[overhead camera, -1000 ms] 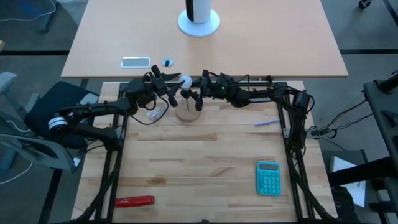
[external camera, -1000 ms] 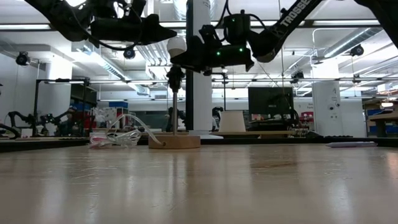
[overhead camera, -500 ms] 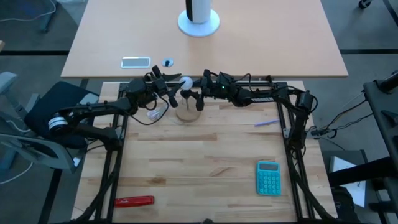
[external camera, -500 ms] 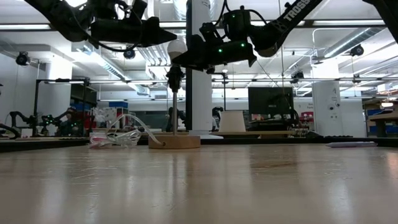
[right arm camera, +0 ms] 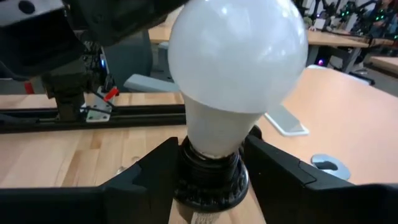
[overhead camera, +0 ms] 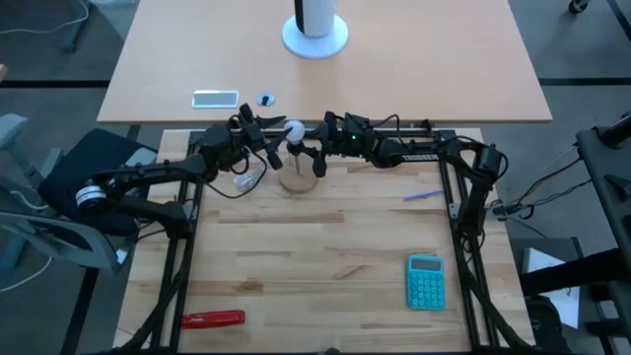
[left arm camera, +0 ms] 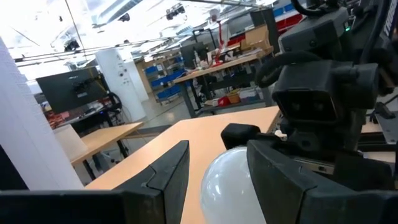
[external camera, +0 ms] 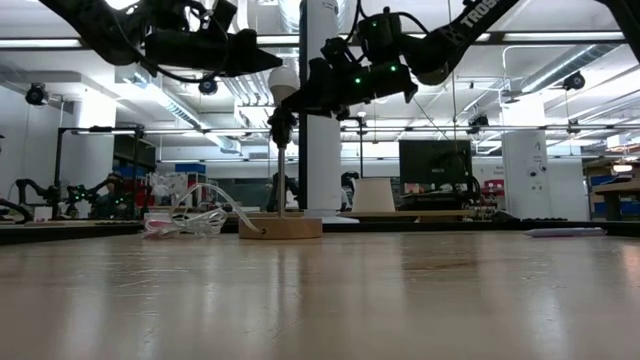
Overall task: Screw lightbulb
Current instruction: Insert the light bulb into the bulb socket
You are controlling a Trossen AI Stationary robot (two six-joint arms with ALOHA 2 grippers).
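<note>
The lightbulb [overhead camera: 294, 129] sits upright in a dark socket [right arm camera: 210, 168] at the top of a thin stem rising from the round wooden base [external camera: 280, 227], well above the worktop [overhead camera: 325, 256]. In the low view it shows as a white dome between the two tools.

The right tool [right arm camera: 208, 163] straddles the socket just below the bulb, one finger on either side of the dark collar. They look close against it, but whether they actually clamp it cannot be told. The left tool [left arm camera: 217, 171] comes in from the opposite side with its fingers spread on either side of the white dome, which lies directly ahead of it and between them; no contact is visible, so it reads as open and not yet gripping.

The bulb is probably light, smooth and slippery, with a thin, brittle shell, so squeezing hard risks cracking it and a loose grip risks spinning without turning it. The best hold looks to be across the widest part of the dome, pads on opposite sides, with moderate pressure. The slender stem may flex or tip, so the socket likely needs steadying by the right tool.

Below the left tool, beside the base, lies the lamp's bundled power cord.
</note>
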